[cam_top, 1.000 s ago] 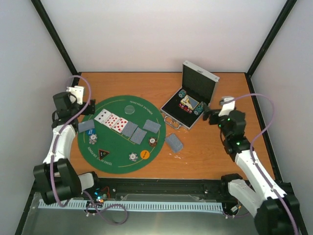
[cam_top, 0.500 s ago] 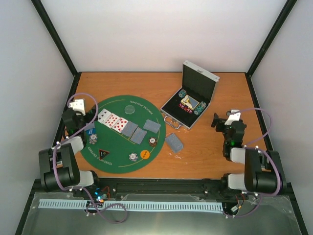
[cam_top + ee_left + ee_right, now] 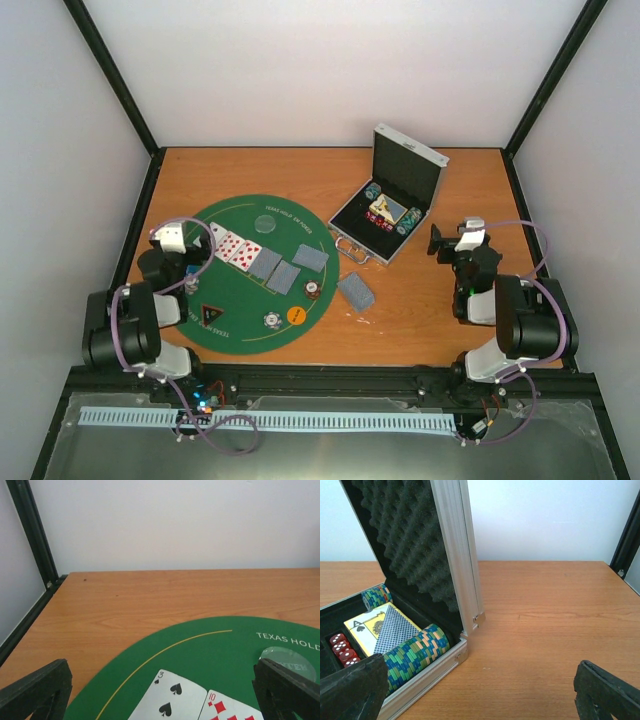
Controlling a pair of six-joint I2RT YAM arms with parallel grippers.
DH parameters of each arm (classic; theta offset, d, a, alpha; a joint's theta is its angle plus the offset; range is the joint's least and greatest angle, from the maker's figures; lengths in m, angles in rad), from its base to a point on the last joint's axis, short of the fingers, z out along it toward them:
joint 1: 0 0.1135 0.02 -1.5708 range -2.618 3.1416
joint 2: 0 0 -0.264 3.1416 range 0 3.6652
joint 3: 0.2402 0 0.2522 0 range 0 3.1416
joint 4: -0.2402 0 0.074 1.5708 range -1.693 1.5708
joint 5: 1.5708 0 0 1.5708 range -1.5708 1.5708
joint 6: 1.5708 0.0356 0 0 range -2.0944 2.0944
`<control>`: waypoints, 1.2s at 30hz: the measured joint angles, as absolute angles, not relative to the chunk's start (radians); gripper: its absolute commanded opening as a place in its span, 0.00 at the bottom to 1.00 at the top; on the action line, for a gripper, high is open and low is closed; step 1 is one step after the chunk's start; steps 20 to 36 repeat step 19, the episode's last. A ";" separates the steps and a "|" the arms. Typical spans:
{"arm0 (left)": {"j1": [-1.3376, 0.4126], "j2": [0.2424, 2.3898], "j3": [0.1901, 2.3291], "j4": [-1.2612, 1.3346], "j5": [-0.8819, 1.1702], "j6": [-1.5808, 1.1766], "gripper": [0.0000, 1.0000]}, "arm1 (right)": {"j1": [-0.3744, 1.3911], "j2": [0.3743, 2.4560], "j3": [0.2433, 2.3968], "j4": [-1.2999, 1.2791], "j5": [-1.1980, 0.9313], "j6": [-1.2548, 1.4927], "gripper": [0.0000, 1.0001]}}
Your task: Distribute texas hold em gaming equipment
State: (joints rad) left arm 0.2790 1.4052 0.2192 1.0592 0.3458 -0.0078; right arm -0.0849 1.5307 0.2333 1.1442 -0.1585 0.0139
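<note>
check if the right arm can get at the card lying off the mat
Probably yes: the right gripper is open and empty, and only bare table lies between it and the card.

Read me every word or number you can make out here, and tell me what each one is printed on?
"TEXAS HOLD", cut off by the frame edge: green mat.
"3", with spades: face-up card.
"10", with diamonds: neighbouring card.
"A": yellow card pack in the metal case.
Too blurred or small: lettering on the clear disc, the orange disc and the black triangular marker.
</note>
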 measured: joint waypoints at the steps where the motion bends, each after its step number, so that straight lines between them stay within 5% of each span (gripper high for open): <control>1: 0.273 1.434 0.216 1.097 0.345 -0.008 1.00 | -0.085 1.531 0.235 1.147 -0.161 0.012 1.00; 8: 0.244 1.521 0.187 1.261 0.338 -0.007 1.00 | -0.085 1.531 0.235 1.145 -0.170 0.006 1.00; 36: 0.241 1.521 0.218 1.258 0.302 -0.008 1.00 | -0.071 1.531 0.255 1.122 -0.148 -0.004 1.00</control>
